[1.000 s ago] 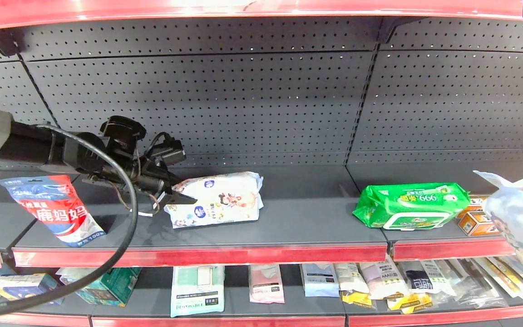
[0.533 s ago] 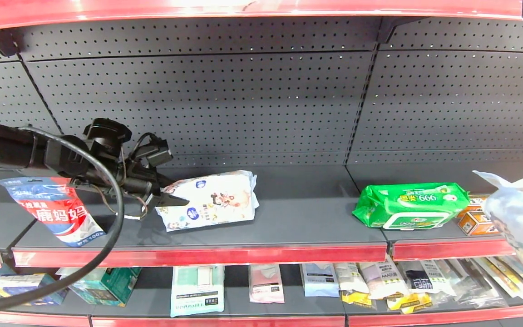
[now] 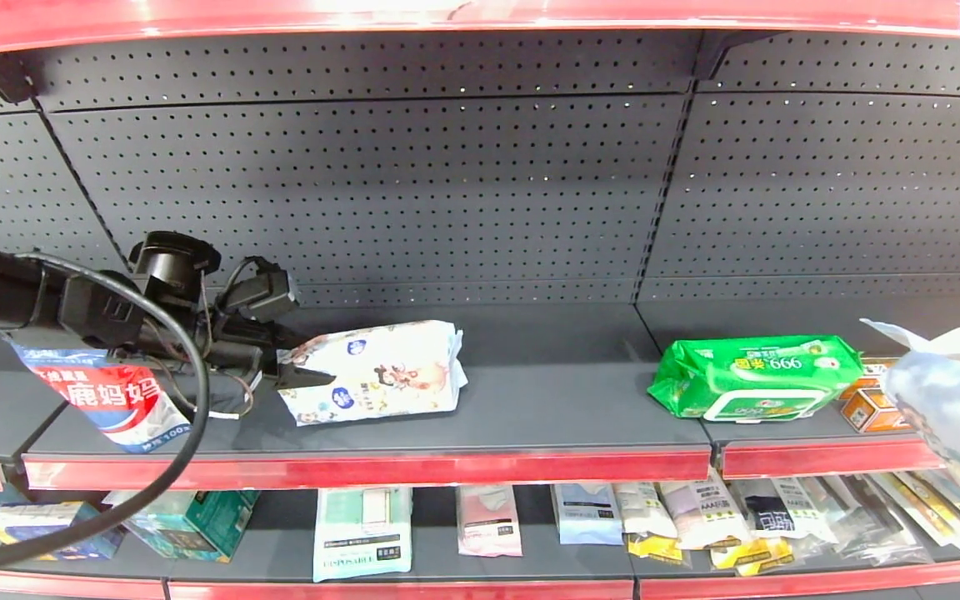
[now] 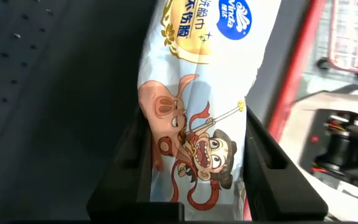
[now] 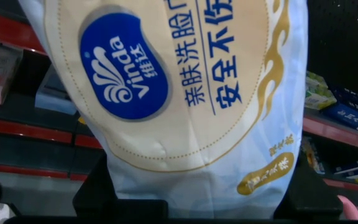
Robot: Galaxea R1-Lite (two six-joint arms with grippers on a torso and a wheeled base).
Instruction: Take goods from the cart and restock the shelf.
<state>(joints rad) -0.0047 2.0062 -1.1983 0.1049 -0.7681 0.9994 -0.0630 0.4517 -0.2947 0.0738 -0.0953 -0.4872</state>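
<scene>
The shelf (image 3: pixel 530 417) has a wide bare stretch on its middle board, between the red-and-blue pouch (image 3: pixel 113 392) near the left end and the green pack (image 3: pixel 751 375) toward the right. The white wipes pack (image 3: pixel 380 371) lies in that stretch, nearer the pouch and slanted to the front edge. I cannot tell whether its underside is fully down. The left hand (image 3: pixel 309 377) is clamped on its left end, with a finger (image 4: pixel 126 168) on each flat side.

To do this well, I judge that the pack should be laid flat and squared to the front edge before the fingers let go. The hand should then draw straight back, so it neither drags the soft wrapper nor knocks the pouch.

The right hand (image 5: pixel 197 208) grips a second wipes pack (image 3: pixel 951 400) off the shelf's right end. That one probably belongs just beside the first, short of the green pack.
</scene>
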